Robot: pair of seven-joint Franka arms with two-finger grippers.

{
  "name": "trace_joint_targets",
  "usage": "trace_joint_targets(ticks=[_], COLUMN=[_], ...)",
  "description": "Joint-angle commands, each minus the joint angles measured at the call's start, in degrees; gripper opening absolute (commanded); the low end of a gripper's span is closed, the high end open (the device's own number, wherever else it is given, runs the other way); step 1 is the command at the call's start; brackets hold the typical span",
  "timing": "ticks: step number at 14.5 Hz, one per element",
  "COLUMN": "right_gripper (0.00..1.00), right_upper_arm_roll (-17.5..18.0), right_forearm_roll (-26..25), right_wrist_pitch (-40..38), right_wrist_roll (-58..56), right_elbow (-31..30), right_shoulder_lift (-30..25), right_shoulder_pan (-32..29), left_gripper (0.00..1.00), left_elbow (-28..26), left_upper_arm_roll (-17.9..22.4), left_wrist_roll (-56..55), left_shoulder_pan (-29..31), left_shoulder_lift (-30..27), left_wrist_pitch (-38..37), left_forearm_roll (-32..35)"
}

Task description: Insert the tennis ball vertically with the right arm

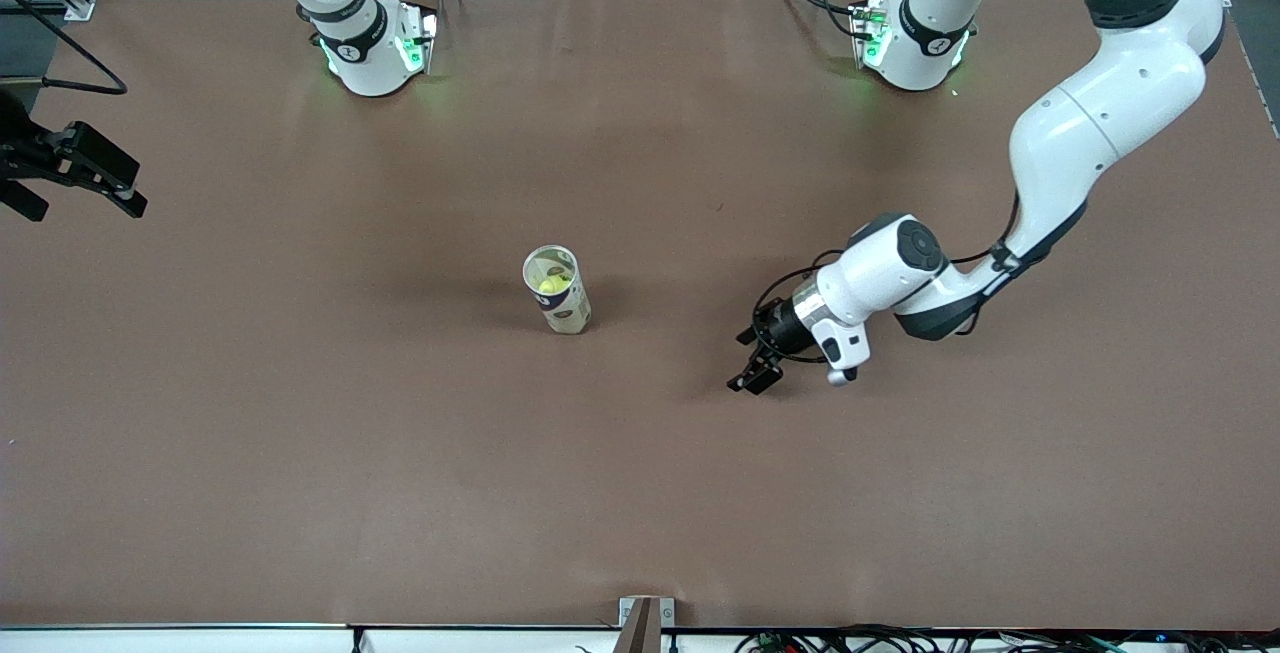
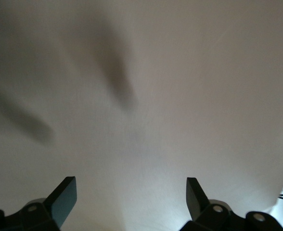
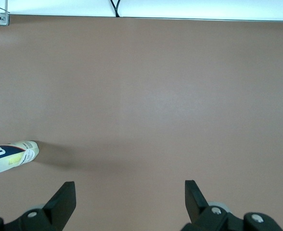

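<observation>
Seeing the tennis ball point(image 1: 550, 285) inside the upright can point(image 1: 557, 290), frame center; my right gripper point(image 1: 95, 173) and left gripper point(image 1: 752, 361) both gape empty.

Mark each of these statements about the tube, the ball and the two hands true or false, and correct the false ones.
1. The clear plastic tube stands upright on the brown table. True.
2. The yellow-green tennis ball lies on the table beside the tube. False: it sits inside the tube.
3. The left hand grips the tube. False: it is open, low over bare table toward the left arm's end.
4. The right hand is open and holds nothing. True.
</observation>
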Motion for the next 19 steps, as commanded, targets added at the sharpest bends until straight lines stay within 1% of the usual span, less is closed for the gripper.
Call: trace_joint_targets(ticks=[1, 4, 5, 7, 10, 11, 13, 14, 17, 19], right_gripper=[1.0, 1.0, 1.0, 1.0, 1.0, 1.0, 1.0, 1.0, 1.0, 1.0], right_upper_arm_roll=[0.2, 0.3, 0.3, 0.3, 0.3, 0.3, 0.3, 0.3, 0.3, 0.3], right_forearm_roll=[-1.0, -0.9, -0.9, -0.9, -0.8, -0.8, -0.7, -0.7, -0.6, -0.6], right_wrist_pitch=[0.0, 0.1, 0.1, 0.1, 0.2, 0.1, 0.1, 0.1, 0.1, 0.1], right_wrist_roll=[0.3, 0.3, 0.3, 0.4, 0.3, 0.3, 0.2, 0.2, 0.2, 0.2], right_elbow=[-0.1, 0.0, -0.1, 0.0, 0.0, 0.0, 0.0, 0.0, -0.1, 0.0], right_shoulder_lift=[-0.4, -0.3, -0.3, -0.3, -0.3, -0.3, -0.3, -0.3, -0.1, 0.2], right_shoulder_pan=[-0.2, -0.2, -0.1, -0.1, -0.2, -0.2, -0.2, -0.2, -0.2, -0.2], left_gripper=[1.0, 1.0, 1.0, 1.0, 1.0, 1.0, 1.0, 1.0, 1.0, 1.0], left_elbow=[2.1, 11.0, 13.7, 18.0, 22.9, 24.1, 24.3, 24.3, 24.7, 25.6], left_upper_arm_roll=[-2.8, -4.7, -5.1, -5.8, -6.5, -7.5, -10.1, -10.4, -10.0, -9.9], left_wrist_roll=[9.5, 23.9, 27.2, 30.3, 40.3, 43.4, 49.6, 52.2, 61.6, 64.2], left_shoulder_pan=[3.3, 3.4, 3.4, 3.4, 4.2, 5.5, 9.0, 9.9, 9.9, 9.6], left_shoulder_lift=[-0.9, -1.1, -1.2, -1.4, -2.0, -2.0, -2.5, -4.1, -7.6, -9.1], left_wrist_pitch=[-8.5, -24.9, -29.9, -37.2, -47.2, -50.9, -55.5, -56.6, -59.2, -61.0], left_forearm_roll=[-3.4, -13.8, -15.5, -15.6, -15.2, -15.3, -14.9, -14.6, -14.5, -14.5])
